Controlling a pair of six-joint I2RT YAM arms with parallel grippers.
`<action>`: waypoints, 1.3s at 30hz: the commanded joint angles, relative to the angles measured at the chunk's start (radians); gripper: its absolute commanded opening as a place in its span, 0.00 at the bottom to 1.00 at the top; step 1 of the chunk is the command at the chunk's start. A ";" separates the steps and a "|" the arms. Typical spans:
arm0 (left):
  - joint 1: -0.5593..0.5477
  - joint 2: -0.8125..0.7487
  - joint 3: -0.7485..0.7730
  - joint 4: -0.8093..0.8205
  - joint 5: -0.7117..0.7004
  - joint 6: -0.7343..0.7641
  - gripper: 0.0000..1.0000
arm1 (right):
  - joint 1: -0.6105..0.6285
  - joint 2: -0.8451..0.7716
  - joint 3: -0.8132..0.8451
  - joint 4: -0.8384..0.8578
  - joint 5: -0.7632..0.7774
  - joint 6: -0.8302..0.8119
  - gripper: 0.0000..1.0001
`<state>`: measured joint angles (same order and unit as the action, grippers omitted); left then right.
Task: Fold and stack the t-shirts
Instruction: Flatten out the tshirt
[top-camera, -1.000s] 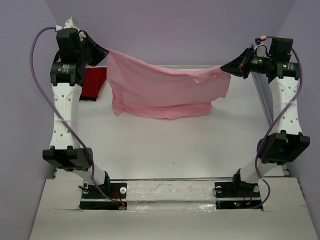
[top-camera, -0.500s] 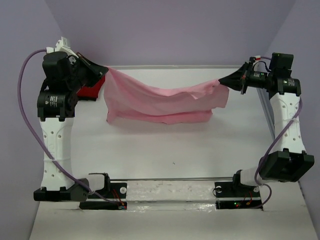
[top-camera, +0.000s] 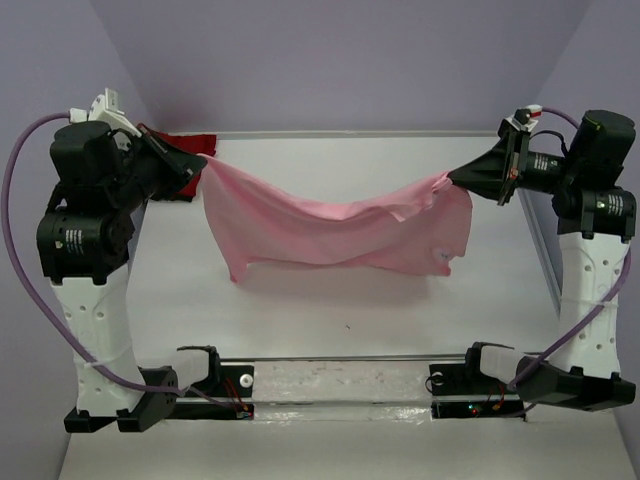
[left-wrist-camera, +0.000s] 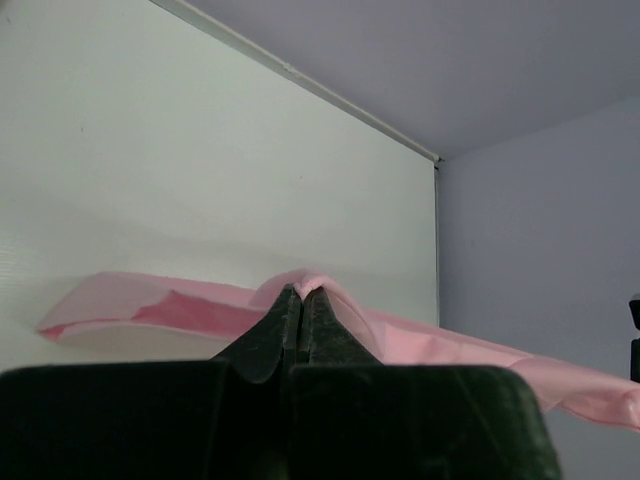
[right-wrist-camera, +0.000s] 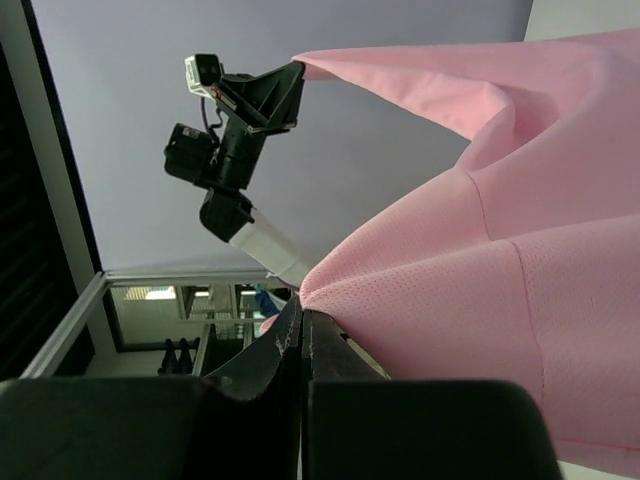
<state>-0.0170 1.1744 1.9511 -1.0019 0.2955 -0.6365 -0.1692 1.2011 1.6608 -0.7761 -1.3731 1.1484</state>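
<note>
The light pink t-shirt (top-camera: 330, 230) hangs in the air between my two grippers, sagging in the middle above the white table (top-camera: 330, 310). My left gripper (top-camera: 200, 163) is shut on its left corner; the wrist view shows pink cloth (left-wrist-camera: 200, 310) pinched at the closed tips (left-wrist-camera: 302, 292). My right gripper (top-camera: 455, 177) is shut on the shirt's right corner, with pink cloth (right-wrist-camera: 480, 280) spreading from the closed tips (right-wrist-camera: 300, 305). The deep red shirt (top-camera: 185, 145) lies at the table's back left, mostly hidden behind the left arm.
Lilac walls (top-camera: 330, 60) close in the table at the back and sides. A metal rail (top-camera: 340, 375) runs along the near edge between the arm bases. The left arm (right-wrist-camera: 235, 150) shows across in the right wrist view.
Both arms have drawn back toward the near side, carrying the pink shirt forward and lifting it off the table. It now hangs higher.
</note>
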 joint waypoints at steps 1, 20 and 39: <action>0.008 -0.032 0.116 -0.042 0.007 0.050 0.00 | -0.004 -0.084 0.011 0.078 -0.072 -0.004 0.00; 0.006 -0.087 0.243 0.090 0.276 0.070 0.00 | -0.004 -0.129 0.205 0.328 -0.035 0.008 0.00; 0.006 -0.153 0.218 0.594 0.287 0.078 0.00 | -0.004 -0.161 0.301 0.753 0.227 -0.009 0.00</action>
<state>-0.0174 1.0222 2.1223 -0.4774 0.5816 -0.6090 -0.1692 1.0588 1.9167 -0.1226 -1.2133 1.1717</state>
